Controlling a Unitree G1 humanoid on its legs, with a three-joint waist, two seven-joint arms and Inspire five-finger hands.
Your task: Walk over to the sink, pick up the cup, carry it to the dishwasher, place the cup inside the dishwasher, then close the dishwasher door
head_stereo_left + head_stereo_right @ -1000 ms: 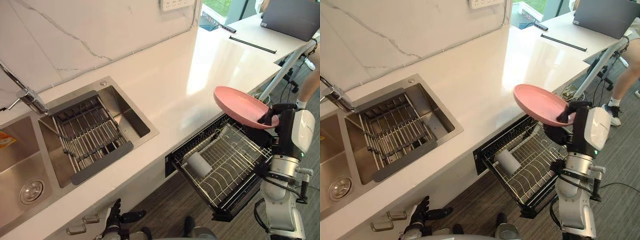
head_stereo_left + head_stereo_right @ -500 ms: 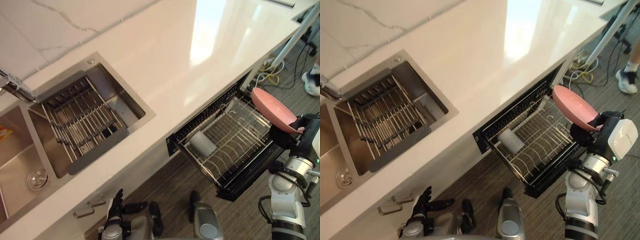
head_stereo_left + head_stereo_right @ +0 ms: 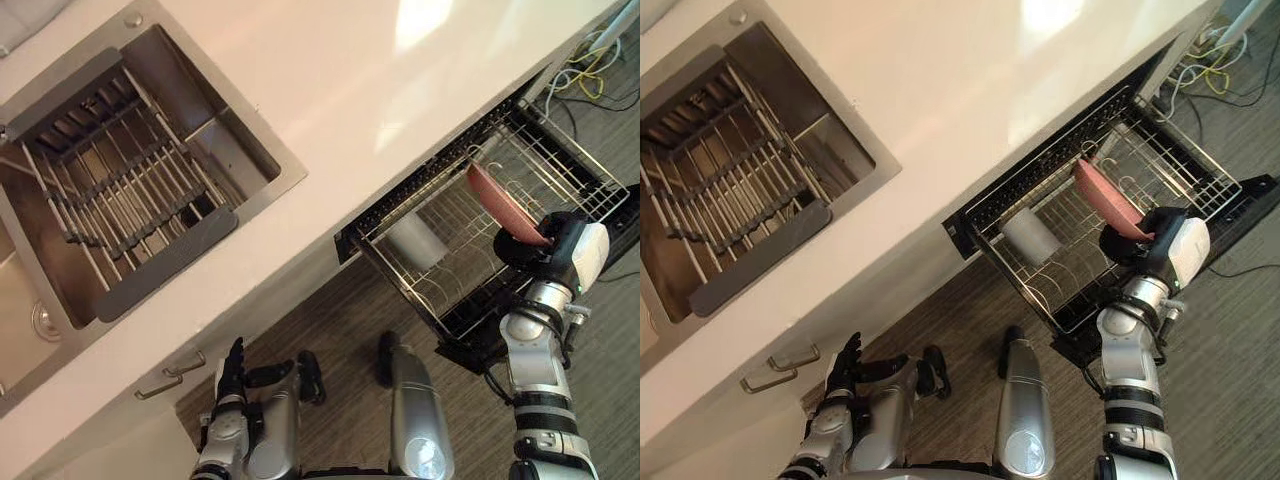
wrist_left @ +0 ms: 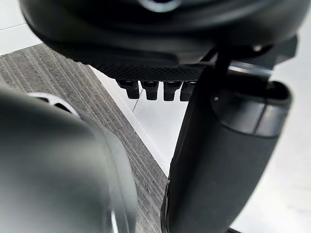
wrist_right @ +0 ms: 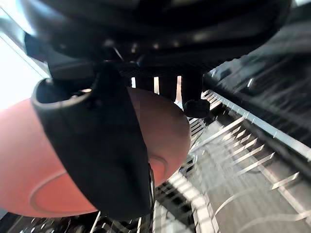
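Note:
My right hand [image 3: 524,250] is shut on a pink plate [image 3: 503,204], its thumb [image 5: 104,150] lying across the plate's face [image 5: 29,165]. The plate is tilted steeply on edge, low over the pulled-out dishwasher rack [image 3: 572,172], over the rack's middle. A pale cup [image 3: 414,240] lies on its side in the rack's near left corner, also seen from the other eye as the cup [image 3: 1030,235]. My left hand [image 3: 233,372] hangs low beside the cabinet front, its fingers [image 4: 155,90] straight and holding nothing.
The white countertop [image 3: 330,90] runs above the rack. A steel sink [image 3: 230,150] with a wire drying rack [image 3: 120,200] is set in it at the left. Cabinet handles [image 3: 170,372] show below the sink. Yellow and white cables [image 3: 590,70] lie on the floor past the dishwasher.
The camera has tipped down, shifting the whole picture. My right hand has lowered the plate from above the counter edge and tilted it on edge over the rack. The left hand stays put.

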